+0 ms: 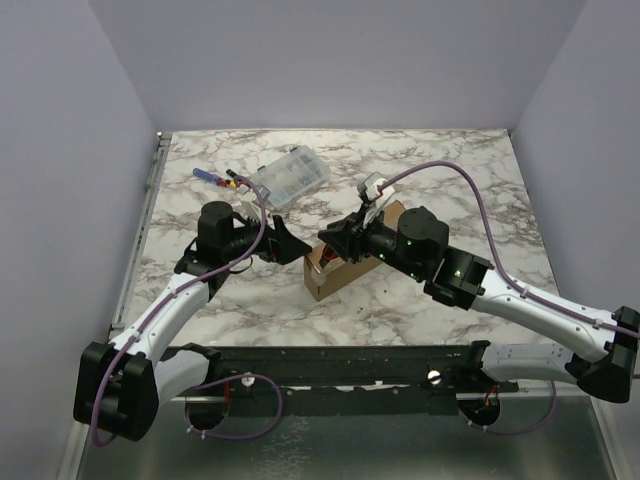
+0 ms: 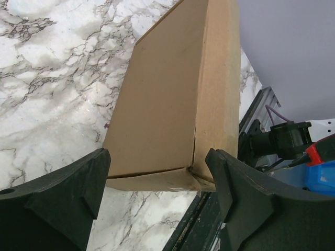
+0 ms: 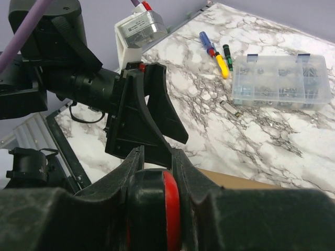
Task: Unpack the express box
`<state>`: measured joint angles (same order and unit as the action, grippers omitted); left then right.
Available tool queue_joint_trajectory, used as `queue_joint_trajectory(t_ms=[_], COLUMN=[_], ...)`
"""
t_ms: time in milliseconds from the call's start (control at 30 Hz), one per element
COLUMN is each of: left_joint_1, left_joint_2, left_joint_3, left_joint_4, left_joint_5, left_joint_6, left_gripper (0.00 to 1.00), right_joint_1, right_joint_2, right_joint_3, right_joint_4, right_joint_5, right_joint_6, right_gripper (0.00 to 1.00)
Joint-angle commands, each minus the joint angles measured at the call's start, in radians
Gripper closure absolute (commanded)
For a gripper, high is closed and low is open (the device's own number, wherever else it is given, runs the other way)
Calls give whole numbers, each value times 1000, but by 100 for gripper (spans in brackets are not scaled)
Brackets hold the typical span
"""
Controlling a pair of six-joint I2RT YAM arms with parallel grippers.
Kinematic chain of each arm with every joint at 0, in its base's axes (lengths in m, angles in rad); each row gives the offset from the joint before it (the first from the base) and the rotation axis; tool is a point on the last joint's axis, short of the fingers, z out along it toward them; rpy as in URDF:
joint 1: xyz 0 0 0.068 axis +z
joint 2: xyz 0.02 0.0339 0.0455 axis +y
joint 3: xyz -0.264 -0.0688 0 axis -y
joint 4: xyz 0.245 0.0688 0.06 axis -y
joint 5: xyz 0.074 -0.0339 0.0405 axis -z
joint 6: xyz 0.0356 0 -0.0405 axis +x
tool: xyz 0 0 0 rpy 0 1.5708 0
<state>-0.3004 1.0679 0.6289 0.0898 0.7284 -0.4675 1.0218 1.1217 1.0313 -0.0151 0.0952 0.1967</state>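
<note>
The express box [image 1: 328,277] is a brown cardboard mailer lying shut on the marble table [image 1: 450,170], its far half hidden under my right arm. In the left wrist view the express box [image 2: 167,104] runs away from me, its near end level with my fingertips and almost filling the gap. My left gripper [image 2: 157,178] is open and touches nothing; from above, the left gripper [image 1: 290,245] sits just left of the box. My right gripper [image 3: 157,157] is shut on a black-and-red utility knife [image 3: 170,209], held over the box at my right gripper [image 1: 342,240].
A clear plastic compartment case [image 1: 290,175] lies at the back, with screwdrivers [image 1: 215,177] to its left. In the right wrist view the case [image 3: 280,81], screwdrivers [image 3: 214,49] and a small metal part [image 3: 230,108] lie beyond the left gripper. A black rail [image 1: 330,362] spans the near edge.
</note>
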Motion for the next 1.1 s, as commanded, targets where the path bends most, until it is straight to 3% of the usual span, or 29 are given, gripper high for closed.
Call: queue_joint_trajectory(t_ms=[0, 333, 633, 1067], left_joint_1=[6, 7, 9, 9], left_joint_2=[-4, 26, 36, 42], left_joint_3=[-20, -17, -19, -18], left_joint_4=[35, 11, -2, -3], left_joint_5=[30, 18, 10, 20], left_joint_6=[18, 39, 45, 42], left_gripper=[18, 31, 34, 35], right_joint_1=[33, 127, 169, 193], right_joint_2=[30, 71, 112, 142], right_joint_3=[44, 50, 55, 62], right_joint_4=[35, 113, 180, 203], right_joint_5=[108, 284, 382, 404], right_joint_6=[-28, -92, -125, -149], right_gripper=[99, 99, 99, 99])
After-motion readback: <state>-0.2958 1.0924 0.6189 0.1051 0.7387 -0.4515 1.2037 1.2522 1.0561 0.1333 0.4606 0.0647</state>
